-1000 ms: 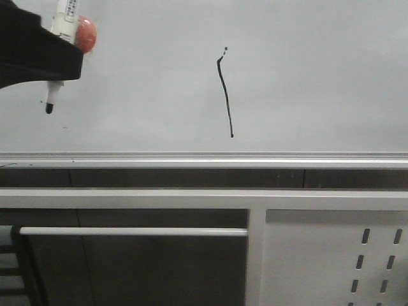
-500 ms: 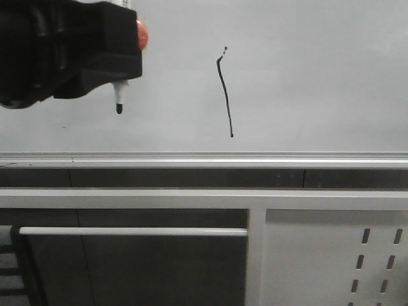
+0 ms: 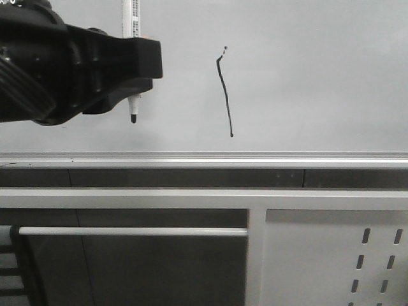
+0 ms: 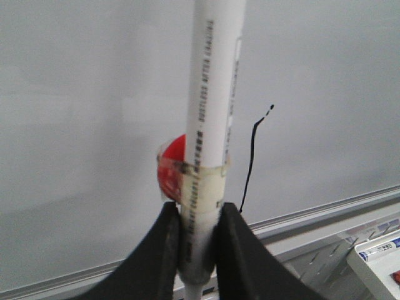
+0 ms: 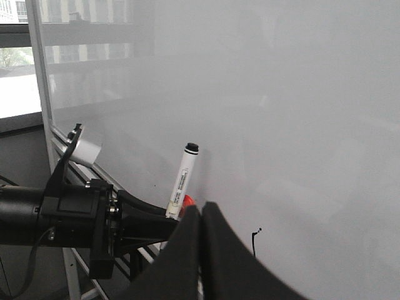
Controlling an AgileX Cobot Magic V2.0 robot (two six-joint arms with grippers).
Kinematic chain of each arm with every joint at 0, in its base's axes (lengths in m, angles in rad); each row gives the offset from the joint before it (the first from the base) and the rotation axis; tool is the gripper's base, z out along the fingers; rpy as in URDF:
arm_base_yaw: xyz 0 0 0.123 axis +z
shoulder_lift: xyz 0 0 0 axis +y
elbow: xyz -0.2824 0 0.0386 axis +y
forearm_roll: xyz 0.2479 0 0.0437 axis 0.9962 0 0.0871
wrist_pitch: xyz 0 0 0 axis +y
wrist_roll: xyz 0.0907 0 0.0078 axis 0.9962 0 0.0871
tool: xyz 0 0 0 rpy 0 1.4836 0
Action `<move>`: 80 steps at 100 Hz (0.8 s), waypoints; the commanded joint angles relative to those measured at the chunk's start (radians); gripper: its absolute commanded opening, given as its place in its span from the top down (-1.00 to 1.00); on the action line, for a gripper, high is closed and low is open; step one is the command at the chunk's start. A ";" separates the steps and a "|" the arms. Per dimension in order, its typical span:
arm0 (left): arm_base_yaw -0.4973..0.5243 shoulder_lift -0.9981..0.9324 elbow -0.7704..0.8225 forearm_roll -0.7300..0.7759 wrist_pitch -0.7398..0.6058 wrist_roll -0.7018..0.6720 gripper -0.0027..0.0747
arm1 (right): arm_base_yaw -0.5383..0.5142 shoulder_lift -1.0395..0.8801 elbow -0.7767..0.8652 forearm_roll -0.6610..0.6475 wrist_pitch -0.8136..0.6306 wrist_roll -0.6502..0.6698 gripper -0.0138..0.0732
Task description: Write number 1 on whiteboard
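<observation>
Black and bulky, the left tool is clenched on a white marker, held upright with its dark tip pointing down in front of the whiteboard. It sits well left of the number 1, at about the same height. That stroke runs nearly vertical, slightly wavy, with a small hook and dot at its top, above the board's silver edge. Clear tape wraps the marker by the fingers. The right tool has its fingers pressed together, holding nothing.
</observation>
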 commanded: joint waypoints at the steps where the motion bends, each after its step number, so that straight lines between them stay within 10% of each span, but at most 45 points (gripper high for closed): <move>1: 0.032 -0.015 -0.028 0.098 -0.080 -0.073 0.98 | 0.000 -0.001 -0.025 -0.014 0.027 -0.012 0.86; 80: 0.091 0.096 -0.049 0.075 -0.216 -0.209 0.98 | 0.000 -0.001 -0.025 -0.014 0.039 0.008 0.86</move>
